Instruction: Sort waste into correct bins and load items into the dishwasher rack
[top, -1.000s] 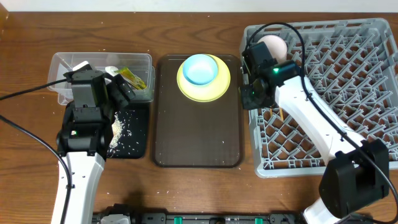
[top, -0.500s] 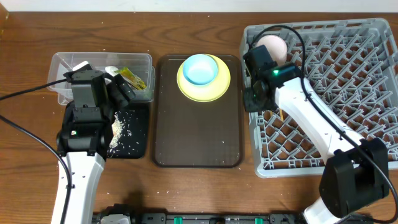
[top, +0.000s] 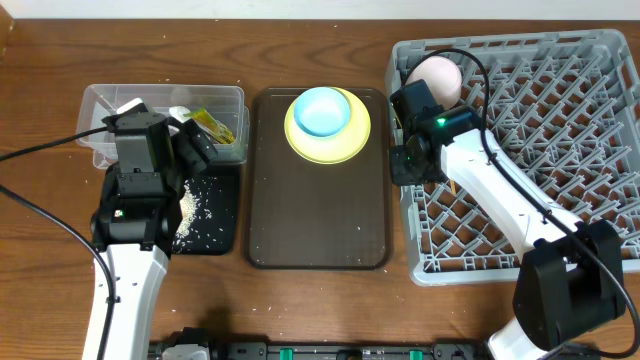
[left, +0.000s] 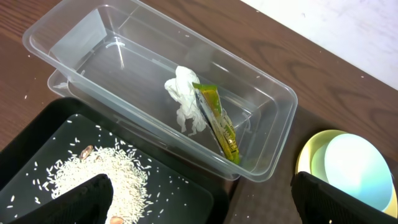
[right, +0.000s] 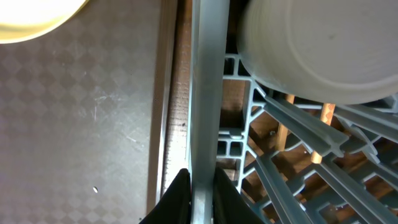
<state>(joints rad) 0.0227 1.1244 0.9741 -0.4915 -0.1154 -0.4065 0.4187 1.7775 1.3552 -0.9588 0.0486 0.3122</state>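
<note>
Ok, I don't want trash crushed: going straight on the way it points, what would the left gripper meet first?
Probably the clear tub, near the snack wrapper and tissue inside. The left gripper hangs open over the black tray; depth is unclear, so the tub's near wall may come first.

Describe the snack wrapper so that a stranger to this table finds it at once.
Find the brown serving tray in the middle of the table; the clear plastic tub stands just to its left. Inside the tub, toward the end nearer the tray, lies the snack wrapper, a narrow strip beside a crumpled white tissue. It is the only coloured thing there, yellow-green.
</note>
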